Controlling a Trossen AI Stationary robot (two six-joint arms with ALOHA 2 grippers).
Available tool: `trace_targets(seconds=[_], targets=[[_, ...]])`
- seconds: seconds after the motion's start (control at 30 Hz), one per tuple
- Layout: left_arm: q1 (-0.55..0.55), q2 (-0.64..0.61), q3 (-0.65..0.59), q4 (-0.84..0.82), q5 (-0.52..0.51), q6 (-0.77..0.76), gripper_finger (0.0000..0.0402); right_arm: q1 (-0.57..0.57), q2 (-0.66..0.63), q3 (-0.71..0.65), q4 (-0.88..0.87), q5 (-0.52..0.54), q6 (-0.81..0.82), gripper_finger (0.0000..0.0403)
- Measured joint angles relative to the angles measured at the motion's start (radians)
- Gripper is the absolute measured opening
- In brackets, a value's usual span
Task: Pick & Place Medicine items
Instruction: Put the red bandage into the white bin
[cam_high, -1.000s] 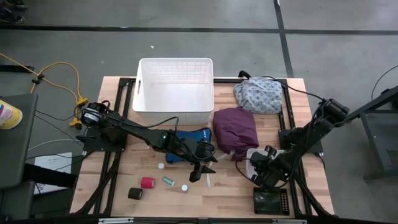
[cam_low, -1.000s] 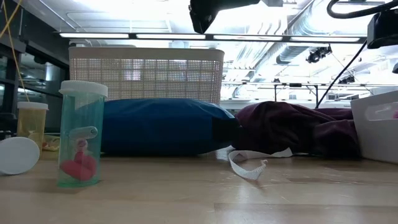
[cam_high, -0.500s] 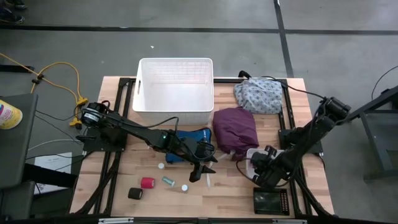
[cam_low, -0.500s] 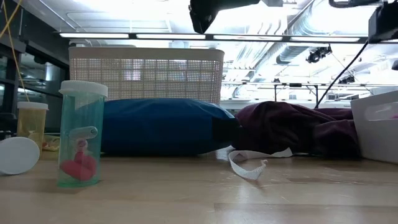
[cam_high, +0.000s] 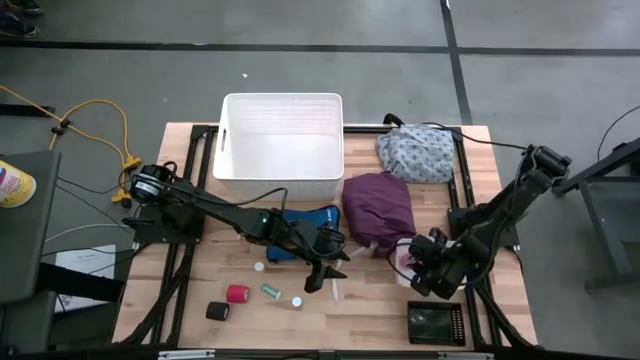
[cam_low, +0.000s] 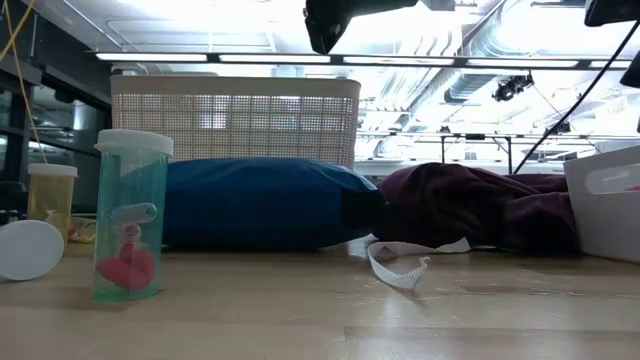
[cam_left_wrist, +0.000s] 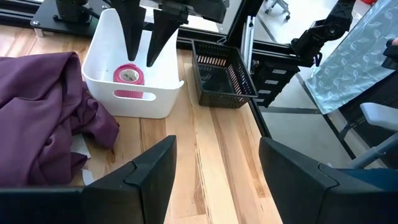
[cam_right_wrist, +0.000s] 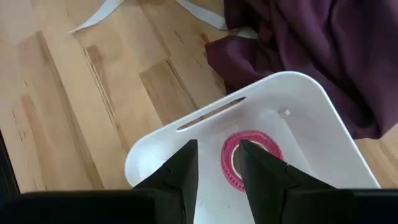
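- Pink bandage roll (cam_right_wrist: 250, 155) lies flat in the small white bin (cam_right_wrist: 311, 118) near the right edge of the bench (cam_high: 380, 310). That one looks done.
- More medicine items wait near the front edge of the bench: a red roll (cam_high: 236, 294), a black roll (cam_high: 217, 311), a greenish vial (cam_high: 271, 291) and a tiny white cap (cam_high: 259, 267).
- My right gripper (cam_right_wrist: 214, 165) hangs just over the white bin, above the pink roll. Its two fingers are a little apart. They hold nothing and touch nothing.
- My left gripper (cam_left_wrist: 214, 162) waits above the middle of the bench, by the blue pouch (cam_high: 305, 222). Its fingers are partly open and empty.
- I think most of the job is left.
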Motion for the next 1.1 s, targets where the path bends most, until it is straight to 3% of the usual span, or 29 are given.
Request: trace_targets(seconds=[0.3,0.6,0.8,1.1], targets=[[0.0,0.0,0.0,-0.007,0.0,0.0,0.0221,0.0,-0.001,0.0,0.142,0.042,-0.142,0.0103],[0.0,0.0,0.0,-0.026,0.0,0.0,0.0221,-0.076,-0.001,0.0,0.499,0.076,-0.665,0.0103],[-0.004,0.0,0.0,-0.055,0.002,0.0,0.0221,-0.128,-0.001,0.0,0.68,0.033,-0.938,0.0103],[-0.006,0.0,0.0,-0.061,0.003,0.0,0.0221,-0.158,0.0,0.0,0.721,0.008,-0.991,0.0103]])
